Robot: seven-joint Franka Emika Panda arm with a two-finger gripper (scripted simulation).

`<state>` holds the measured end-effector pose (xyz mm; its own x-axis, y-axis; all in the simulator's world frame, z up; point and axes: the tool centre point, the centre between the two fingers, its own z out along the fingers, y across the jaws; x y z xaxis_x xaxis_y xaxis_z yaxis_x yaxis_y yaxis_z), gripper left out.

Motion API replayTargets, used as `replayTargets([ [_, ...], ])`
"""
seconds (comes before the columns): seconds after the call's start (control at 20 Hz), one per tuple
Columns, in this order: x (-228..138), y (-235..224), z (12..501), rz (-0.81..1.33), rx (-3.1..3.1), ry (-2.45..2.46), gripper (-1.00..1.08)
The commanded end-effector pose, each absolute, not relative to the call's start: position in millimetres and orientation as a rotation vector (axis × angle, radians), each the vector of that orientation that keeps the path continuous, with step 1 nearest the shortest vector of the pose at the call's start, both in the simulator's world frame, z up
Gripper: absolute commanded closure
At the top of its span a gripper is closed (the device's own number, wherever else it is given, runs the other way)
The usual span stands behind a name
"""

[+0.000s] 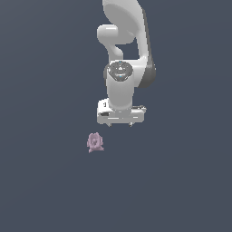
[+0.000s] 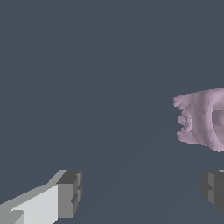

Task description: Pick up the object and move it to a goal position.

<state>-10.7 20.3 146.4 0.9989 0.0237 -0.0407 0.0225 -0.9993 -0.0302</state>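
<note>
My fingers (image 2: 70, 194) are standing spread wide apart, gripping nothing, one pad at each side of the wrist view with only bare floor (image 2: 87, 87) between them. The object (image 2: 203, 119) is lying outside that gap, off beyond one finger and cut by the picture's edge. In the exterior view my gripper (image 1: 120, 123) is hanging above the floor while the object (image 1: 94, 142) is sitting to the exterior view's left of it, apart, not touching.

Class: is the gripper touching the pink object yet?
Apart. The exterior view shows bare floor between the gripper and the object, which lies off to that view's left.
</note>
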Motion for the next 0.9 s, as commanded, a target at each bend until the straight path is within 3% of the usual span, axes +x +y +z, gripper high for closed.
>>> replayTargets([
  [0.0,-10.7,20.3,146.4,0.064,-3.111,-0.036,-0.92],
  [0.85,2.1,14.9,161.7,0.025,-3.093,-0.025,-0.92],
])
